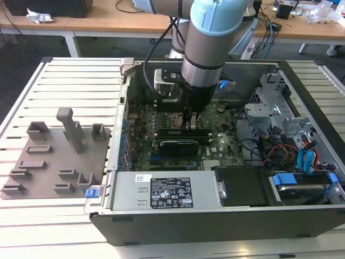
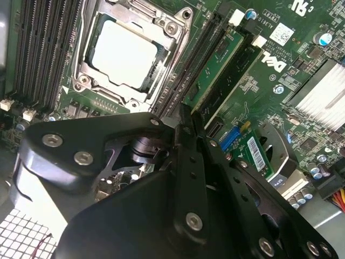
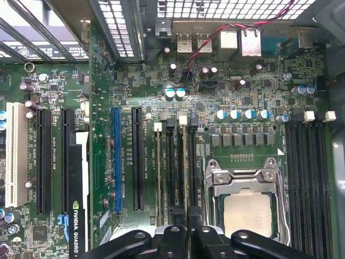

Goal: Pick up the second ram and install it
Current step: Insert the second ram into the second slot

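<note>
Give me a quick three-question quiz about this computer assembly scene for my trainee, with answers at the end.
1. True or false: the hand is down inside the open computer case.
2. What lies right beside the memory slots that the hand is over? A) the CPU socket B) a keyboard C) a monitor
3. Fill in: the grey tray lies outside the case, on the exterior view's ____.
Key: 1 true; 2 A; 3 left.
</note>
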You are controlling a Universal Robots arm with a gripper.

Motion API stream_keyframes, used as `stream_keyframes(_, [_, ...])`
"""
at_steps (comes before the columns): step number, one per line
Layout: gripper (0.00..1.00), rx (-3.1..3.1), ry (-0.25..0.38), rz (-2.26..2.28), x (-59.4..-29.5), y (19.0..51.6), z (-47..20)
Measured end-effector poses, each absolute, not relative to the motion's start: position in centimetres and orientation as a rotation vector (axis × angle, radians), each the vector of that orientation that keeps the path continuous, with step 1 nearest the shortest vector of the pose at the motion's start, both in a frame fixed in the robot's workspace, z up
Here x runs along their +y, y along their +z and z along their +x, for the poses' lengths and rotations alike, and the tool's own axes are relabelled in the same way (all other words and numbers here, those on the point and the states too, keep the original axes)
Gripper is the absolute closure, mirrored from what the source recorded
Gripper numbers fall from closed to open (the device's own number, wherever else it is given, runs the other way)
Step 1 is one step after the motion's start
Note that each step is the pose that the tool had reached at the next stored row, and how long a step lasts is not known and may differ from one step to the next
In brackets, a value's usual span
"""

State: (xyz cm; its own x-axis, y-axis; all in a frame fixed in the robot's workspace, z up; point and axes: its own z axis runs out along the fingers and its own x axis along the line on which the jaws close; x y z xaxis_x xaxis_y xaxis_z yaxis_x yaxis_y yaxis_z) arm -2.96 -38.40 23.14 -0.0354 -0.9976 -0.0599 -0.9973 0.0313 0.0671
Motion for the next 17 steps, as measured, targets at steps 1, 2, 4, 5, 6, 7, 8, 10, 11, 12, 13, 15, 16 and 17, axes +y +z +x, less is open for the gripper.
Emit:
stream_keyframes(1, [0.87, -2.253, -0.141, 2.18, -38.39, 23.14, -2.96])
stream_keyframes(2, [0.87, -2.253, -0.141, 2.179, -38.36, 23.15, -2.96])
stream_keyframes(4, [0.87, -2.253, -0.14, 2.179, -38.36, 23.17, -2.96])
stream_keyframes(5, [0.87, -2.252, -0.14, 2.179, -38.36, 23.16, -2.96])
stream_keyframes(6, [0.87, -2.252, -0.14, 2.179, -38.36, 23.08, -2.96])
stream_keyframes(7, [0.87, -2.252, -0.14, 2.179, -38.36, 23.0, -2.96])
stream_keyframes(8, [0.87, -2.252, -0.14, 2.179, -38.36, 22.91, -2.96])
stream_keyframes(10, [0.87, -2.252, -0.139, 2.179, -38.36, 22.81, -2.96])
stream_keyframes(11, [0.87, -2.249, -0.139, 2.181, -38.36, 22.8, -2.96])
stream_keyframes(12, [0.87, -2.245, -0.139, 2.185, -38.36, 22.8, -2.93])
stream_keyframes(13, [0.87, -2.238, -0.139, 2.191, -38.37, 22.81, -2.77])
stream_keyframes(15, [0.87, -2.232, -0.139, 2.198, -38.36, 22.8, -2.69])
stream_keyframes(16, [0.87, -2.231, -0.138, 2.198, -38.36, 22.8, -2.69])
stream_keyframes(17, [0.87, -2.231, -0.138, 2.198, -38.36, 22.74, -2.69])
